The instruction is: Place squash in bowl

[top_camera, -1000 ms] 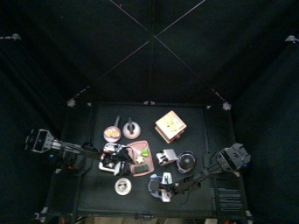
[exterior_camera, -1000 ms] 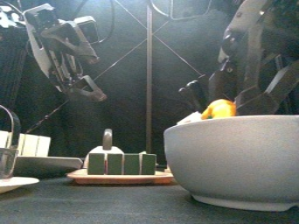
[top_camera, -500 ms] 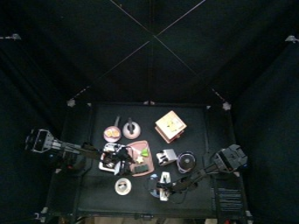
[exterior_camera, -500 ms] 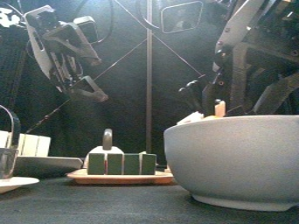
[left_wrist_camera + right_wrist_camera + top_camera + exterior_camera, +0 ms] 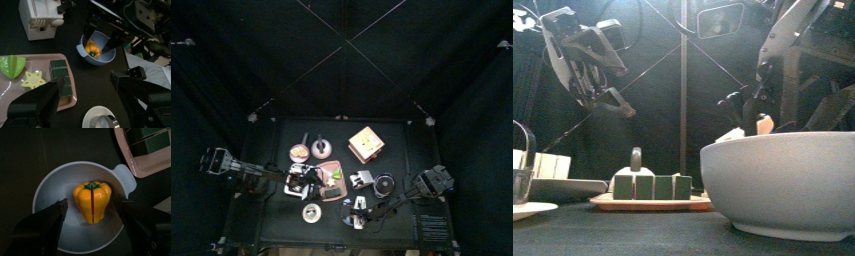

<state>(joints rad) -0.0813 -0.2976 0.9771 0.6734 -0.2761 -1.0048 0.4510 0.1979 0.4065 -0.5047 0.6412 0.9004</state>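
Note:
The orange-yellow squash (image 5: pixel 92 202) lies upright-looking on the floor of the pale bowl (image 5: pixel 53 188). My right gripper (image 5: pixel 93 225) hovers just above it, open and empty, one jaw on each side of the squash. In the front view the bowl (image 5: pixel 780 185) is near and large at the right; the squash is hidden below its rim, and the right gripper (image 5: pixel 770 112) hangs behind it. The left wrist view shows the squash (image 5: pixel 92 50) in the bowl (image 5: pixel 103 39). My left gripper (image 5: pixel 87 100) is open and empty over the pink tray (image 5: pixel 13 95).
The tray holds green blocks (image 5: pixel 59 76), a green leaf (image 5: pixel 10 66) and a pale star (image 5: pixel 32 79). A white box (image 5: pixel 40 17) stands beyond it. A small white plate (image 5: pixel 100 117) lies near the bowl. A tan box (image 5: pixel 368 143) sits at the back.
The right gripper let go of the squash, which was held at the bowl's rim one second ago. It now lies inside the bowl, out of the front view. The left arm stayed put.

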